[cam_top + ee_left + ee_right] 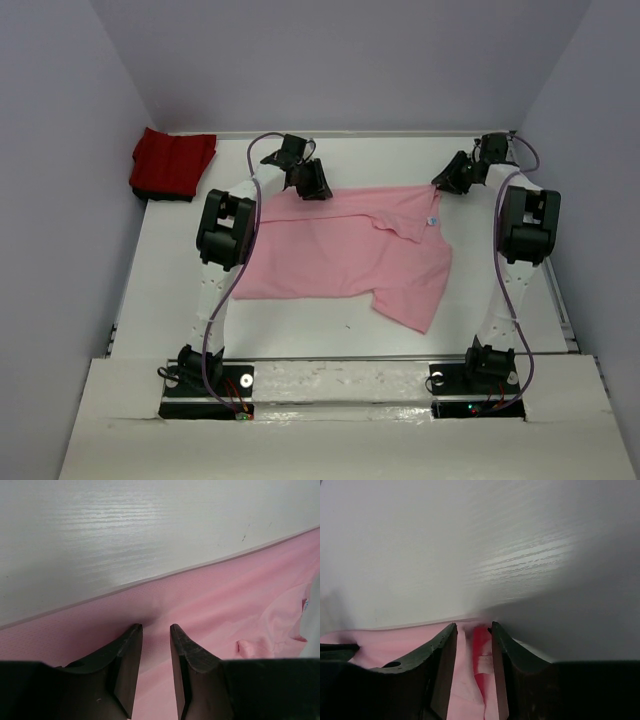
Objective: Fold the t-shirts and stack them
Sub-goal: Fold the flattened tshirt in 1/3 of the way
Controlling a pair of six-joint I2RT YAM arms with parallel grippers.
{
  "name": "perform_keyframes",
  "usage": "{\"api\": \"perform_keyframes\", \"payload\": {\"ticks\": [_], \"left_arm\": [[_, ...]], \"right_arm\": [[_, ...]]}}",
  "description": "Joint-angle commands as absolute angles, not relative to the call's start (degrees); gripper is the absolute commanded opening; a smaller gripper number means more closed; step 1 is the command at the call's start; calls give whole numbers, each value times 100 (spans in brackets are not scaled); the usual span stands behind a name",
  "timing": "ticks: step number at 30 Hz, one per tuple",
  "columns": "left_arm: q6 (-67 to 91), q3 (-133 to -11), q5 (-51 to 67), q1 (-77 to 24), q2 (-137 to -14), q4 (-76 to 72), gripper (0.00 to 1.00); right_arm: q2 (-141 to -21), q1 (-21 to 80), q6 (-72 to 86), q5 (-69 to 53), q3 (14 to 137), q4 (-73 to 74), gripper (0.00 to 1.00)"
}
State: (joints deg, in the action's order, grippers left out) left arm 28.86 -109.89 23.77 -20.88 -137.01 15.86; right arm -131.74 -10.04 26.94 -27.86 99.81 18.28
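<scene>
Pink t-shirt (pixel 340 255) lay spread flat on the white bench (pixel 160 270). Its far edge ran straight from the left pincer (pixel 316 190) to the right pincer (pixel 440 186), the right one at the far corner, the left one partway in. The garment appeared to have been folded once. A short sleeve (pixel 412 300) trailed back from the right pincer toward the arm bases, and the collar (pixel 400 228) lay just on that pincer's near side.

Both pincers were set low over the edge, apparently to square the cloth ahead of the next fold. The left pincer's fingers (pixel 127 650) stood slightly parted over flat fabric, released and gripping nothing that could be seen. The right pincer's jaws were likewise parted, with a small raised ridge of pink cloth lying loose between them.

Deep red t-shirt (pixel 172 165), bundled into a compact pile, sat well out beyond the left pincer's outer side, against the wall (pixel 70 200) in the bench's corner. It was judged the likely base of the stack.

No object lay between the pincers and either shirt. The left arm (pixel 228 230) overhung the pink cloth's edge, and the loose sleeve looked the likeliest thing to spoil a clean fold.
</scene>
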Motion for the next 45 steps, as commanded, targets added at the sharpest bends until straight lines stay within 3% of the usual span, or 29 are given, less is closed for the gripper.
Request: {"api": "perform_keyframes", "payload": {"ticks": [1, 8, 13, 18, 24, 29, 33, 40, 45], "left_arm": [[2742, -11232, 2355, -2048, -13737, 1828, 42], [2733, -11452, 2408, -2030, -13790, 1960, 42], [2716, -11522, 2662, -1969, -13536, 1978, 43], [2724, -11295, 2689, -1846, -12711, 2162, 51], [3190, -9678, 3287, -1424, -11385, 1573, 53], [2699, -9212, 3226, -1152, -10680, 2319, 53], [2707, -8449, 3296, -1002, -9961, 2611, 54], [3785, -5682, 3550, -493, -8502, 1435, 57], [4043, -5071, 3305, -431, -7779, 1607, 59]], "right_arm": [[-13026, -1046, 2400, -2356, 10406, 2038, 40], [-12622, -1046, 2355, -2303, 10600, 2566, 39], [-11920, -1046, 2426, -2504, 10100, 2794, 39], [-11269, -1046, 2417, -2628, 9353, 2962, 39], [-10680, -1046, 2672, -3356, 8448, 2901, 39], [-10038, -1046, 2707, -3744, 7595, 2848, 38], [-9563, -1046, 2768, -3718, 6997, 2865, 38], [-8844, -1046, 2926, -3648, 6250, 2874, 39], [-8359, -1046, 2909, -3437, 5969, 3383, 44]]}}
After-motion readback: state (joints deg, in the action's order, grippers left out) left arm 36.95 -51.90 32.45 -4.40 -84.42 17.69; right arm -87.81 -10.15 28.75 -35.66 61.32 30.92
